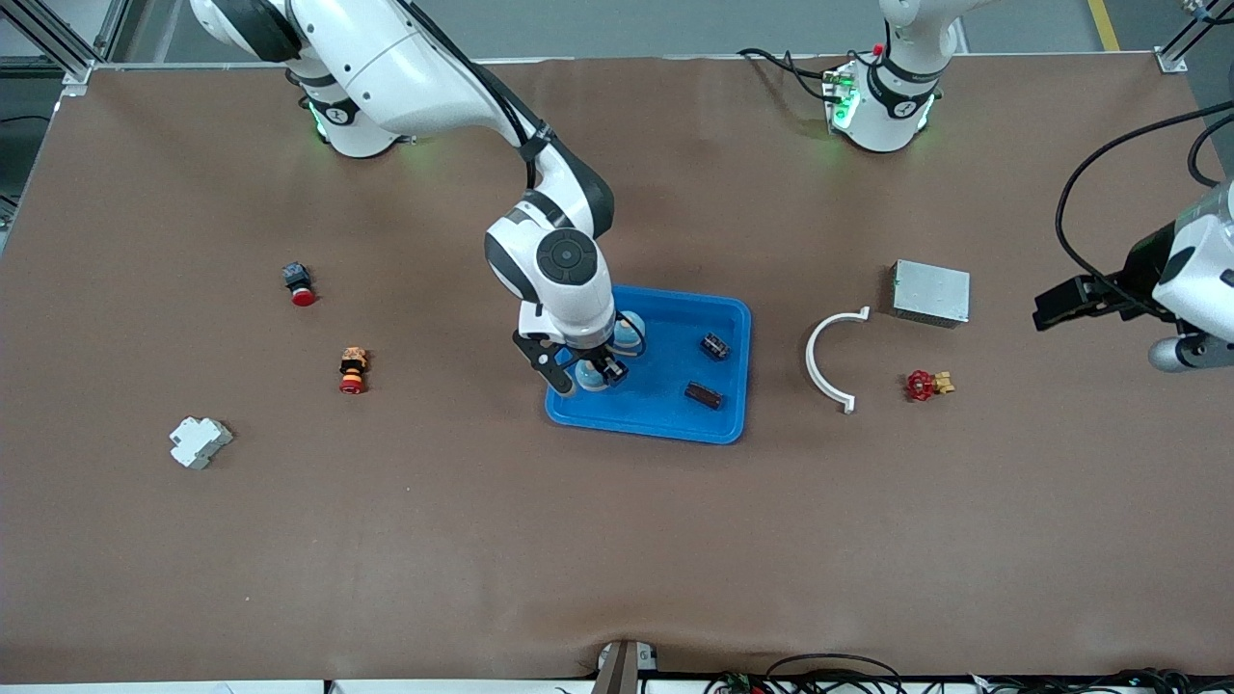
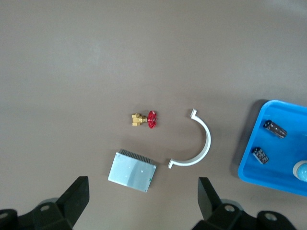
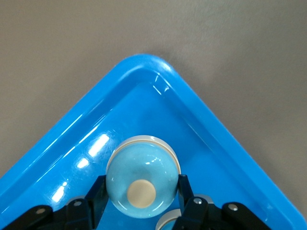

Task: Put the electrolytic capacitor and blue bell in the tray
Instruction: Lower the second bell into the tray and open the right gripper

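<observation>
The bright-blue tray (image 1: 646,426) lies mid-table. My right gripper (image 1: 586,372) is above the tray's corner toward the right arm's end, shut on a light-blue bell (image 1: 591,379). In the right wrist view the fingers (image 3: 98,194) press both sides of the bell (image 3: 142,175) over the tray (image 3: 144,64). A second blue bell (image 1: 630,333) sits in the tray beside it. Two dark capacitors (image 1: 714,345) (image 1: 704,394) lie in the tray's other half. My left gripper (image 1: 1060,305) waits open and empty in the air at the left arm's end (image 2: 143,201).
Between the tray and the left gripper lie a white curved clamp (image 1: 829,359), a grey metal box (image 1: 930,292) and a red-handled brass valve (image 1: 926,385). Toward the right arm's end are a red push button (image 1: 299,282), an orange-and-red button (image 1: 353,370) and a white breaker (image 1: 200,441).
</observation>
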